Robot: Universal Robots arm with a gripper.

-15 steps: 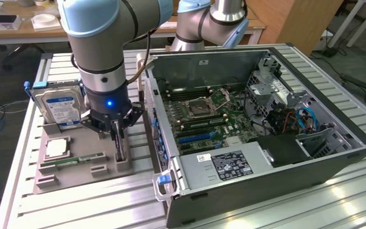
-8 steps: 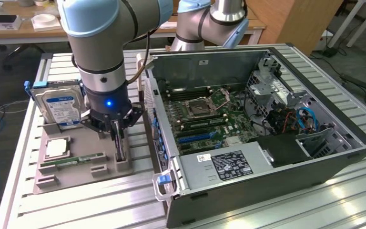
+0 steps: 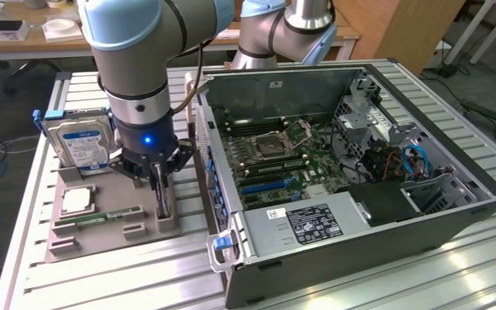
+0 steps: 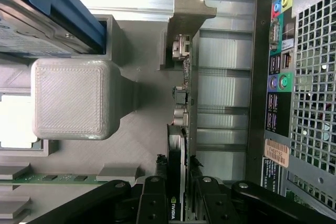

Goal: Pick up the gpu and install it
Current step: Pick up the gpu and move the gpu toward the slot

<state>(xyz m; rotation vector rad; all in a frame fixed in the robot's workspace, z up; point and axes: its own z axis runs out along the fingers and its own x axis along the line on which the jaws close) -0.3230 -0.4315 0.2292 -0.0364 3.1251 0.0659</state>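
Note:
The gpu (image 4: 185,103) stands on edge in a slot of the grey holder tray (image 3: 101,244), green board edge up, with its silvery bracket (image 4: 191,11) at the far end. In the exterior view the gpu (image 3: 165,216) is a thin dark card on the tray's side next to the open computer case (image 3: 360,248). My gripper (image 3: 161,205) reaches straight down onto it. In the wrist view, the gripper (image 4: 180,203) has its black fingers (image 4: 155,200) pressed against both faces of the card, which still rests in the slot.
On the tray also sit a silver hard drive with a blue label (image 3: 80,145), a processor chip (image 3: 77,200) and a slim memory stick (image 3: 101,216). The case's motherboard (image 3: 274,161) lies exposed, and its rear ports (image 4: 278,77) are close beside the card.

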